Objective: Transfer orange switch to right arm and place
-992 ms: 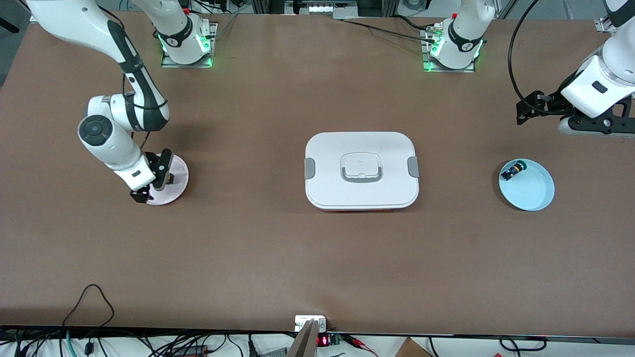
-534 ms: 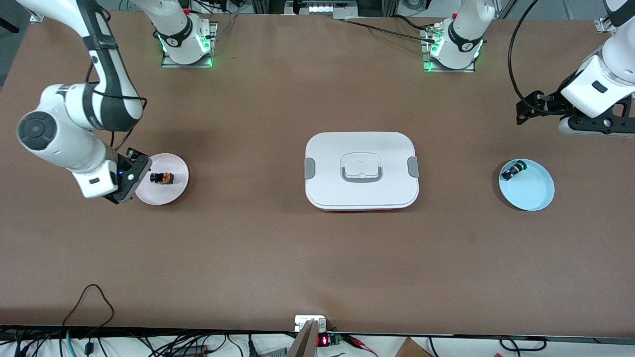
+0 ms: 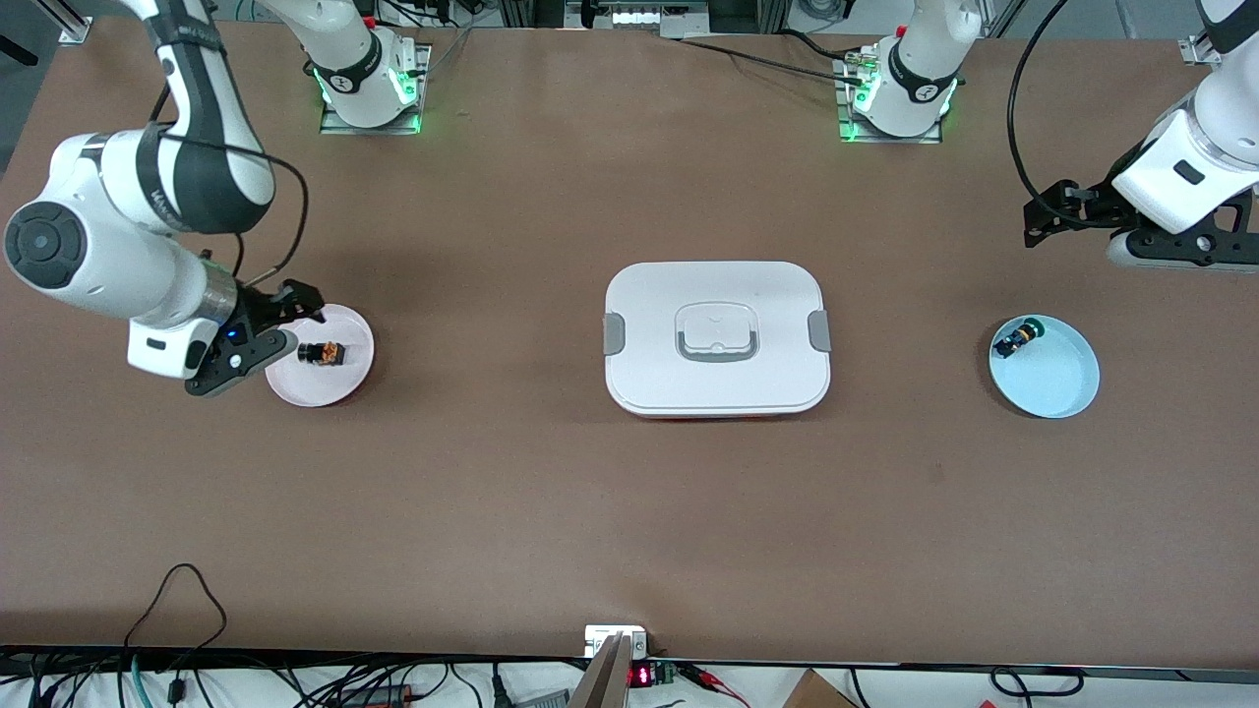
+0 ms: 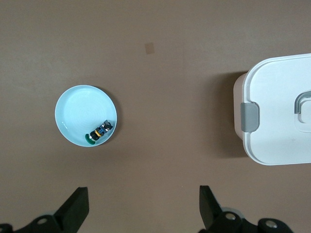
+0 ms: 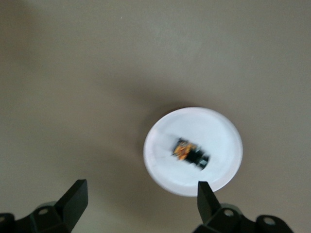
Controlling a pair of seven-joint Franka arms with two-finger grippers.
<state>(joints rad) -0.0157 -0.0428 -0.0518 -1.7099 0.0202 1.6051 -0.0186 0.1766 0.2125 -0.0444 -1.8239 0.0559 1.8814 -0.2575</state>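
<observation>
Orange switch (image 3: 322,352): small black cylinder with an orange end, lying on its side in a shallow pink-white dish (image 3: 346,389) toward the right arm's end of the table; nothing touches it. Right gripper (image 3: 258,341): black, fingers spread wide and grasping nothing, hanging over the dish's rim at the edge toward the right arm's end, well above the switch and apart from it; its wrist view shows both black fingers (image 5: 73,196) splayed, with dish (image 5: 218,136) and switch (image 5: 190,152) below. Right arm (image 3: 98,246): white and dark grey, raised over that end of the table. Left gripper (image 3: 1057,211): black open-linkage type, fingers spread and bare, waiting in the air over bare table toward the left arm's end. Pale blue bowl (image 3: 1057,383): near that gripper, closer to the front camera, holding a black switch with green cap (image 3: 1013,339) against its rim; also seen from the left wrist (image 4: 99,131). White lidded box (image 3: 716,336): rectangular, grey side latches and recessed handle, mid-table between dish and bowl.
</observation>
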